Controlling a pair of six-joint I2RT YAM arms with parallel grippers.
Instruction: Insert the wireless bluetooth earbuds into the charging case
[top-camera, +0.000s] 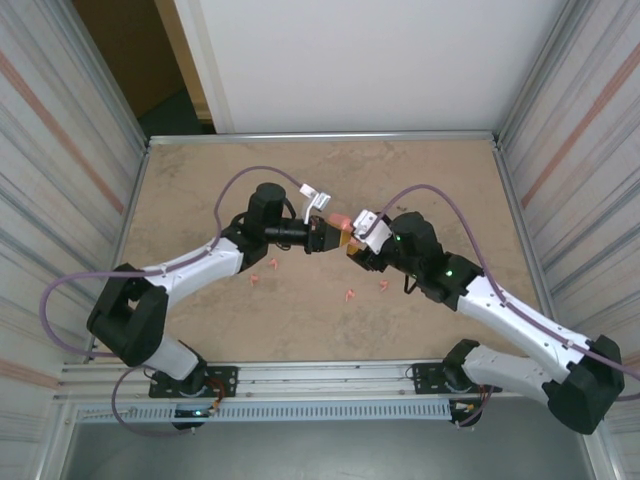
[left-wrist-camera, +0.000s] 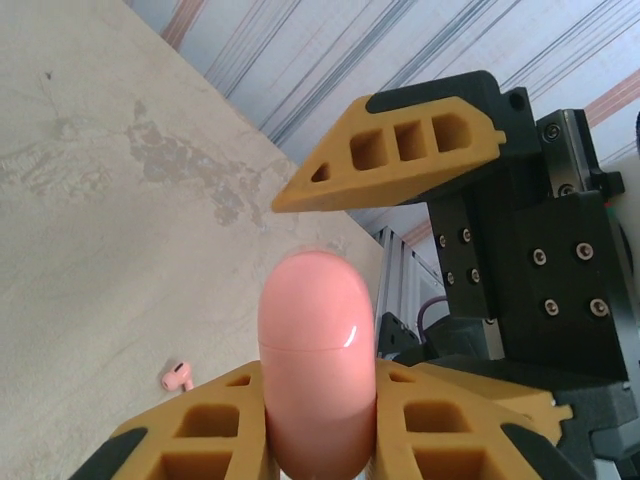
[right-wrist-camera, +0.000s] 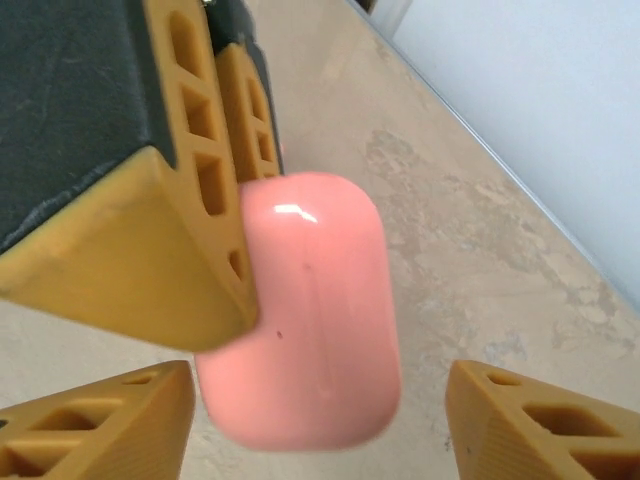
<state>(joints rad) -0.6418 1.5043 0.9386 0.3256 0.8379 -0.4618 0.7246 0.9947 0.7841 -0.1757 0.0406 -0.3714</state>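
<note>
Closest up, the case (left-wrist-camera: 318, 340) is pinched in the left hand (top-camera: 325, 237) with its long axis poking right toward the right hand (top-camera: 353, 246), spread wide and facing it, while the earbuds (top-camera: 350, 294) sit on the table (top-camera: 200, 180) just nearer.

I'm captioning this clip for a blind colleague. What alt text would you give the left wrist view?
A closed pink case stands clamped in the left pincer at bottom centre. Above it juts one yellow finger of the right pincer. A small pink earbud lies on the beige table, lower left.
</note>
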